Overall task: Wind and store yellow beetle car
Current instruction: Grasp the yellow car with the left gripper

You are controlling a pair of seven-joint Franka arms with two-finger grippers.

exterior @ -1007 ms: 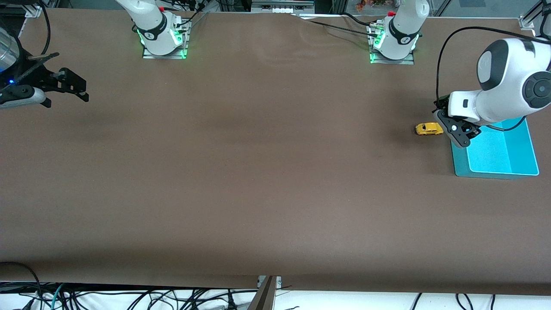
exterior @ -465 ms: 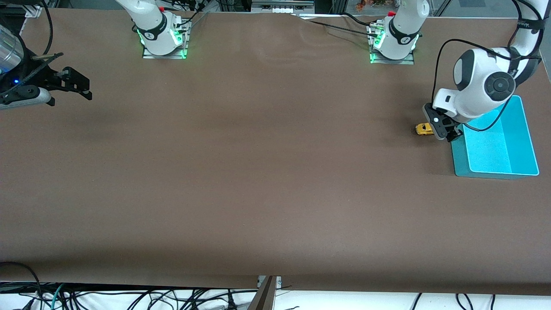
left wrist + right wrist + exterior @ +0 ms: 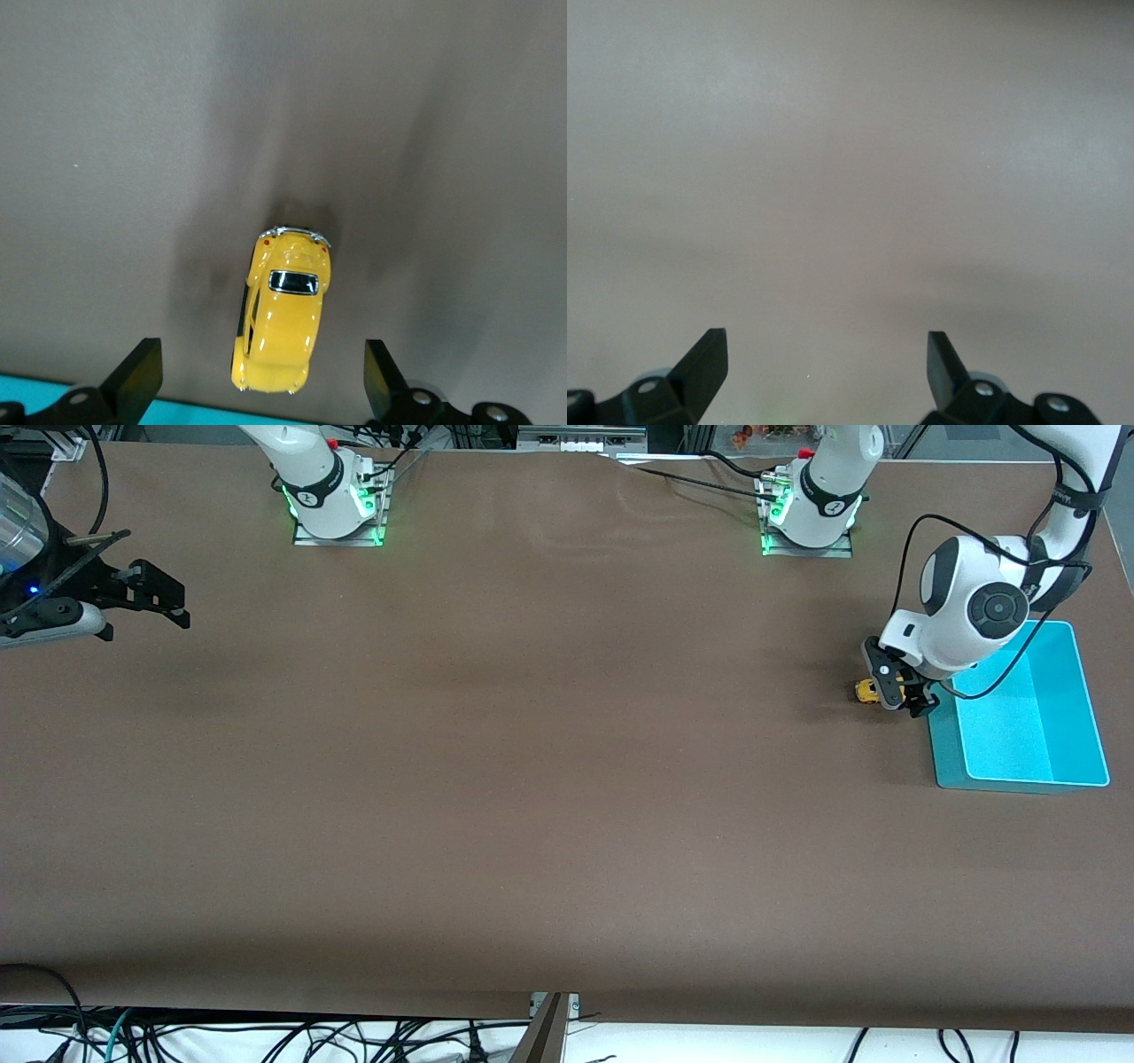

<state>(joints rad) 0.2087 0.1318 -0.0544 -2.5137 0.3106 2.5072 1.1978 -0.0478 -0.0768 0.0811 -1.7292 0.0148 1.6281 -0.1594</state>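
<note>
Two grippers: left gripper (image 3: 897, 693) low over the yellow beetle car (image 3: 873, 692), jaws spread wide with the car between them, untouched; right gripper (image 3: 142, 598) waits, jaws apart, high over bare table.
Car: on the table (image 3: 532, 779), just beside the teal bin (image 3: 1076, 700).
Writing: none readable.
Surface: plain brown covering.

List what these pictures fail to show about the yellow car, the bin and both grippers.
- Yellow beetle car: in the front view the left gripper covers most of it; its wheels are hidden in the left wrist view.
- Teal bin: the left arm and its cable cover part of the floor.
- Right gripper: its arm is cut off by the front view's edge.
</note>
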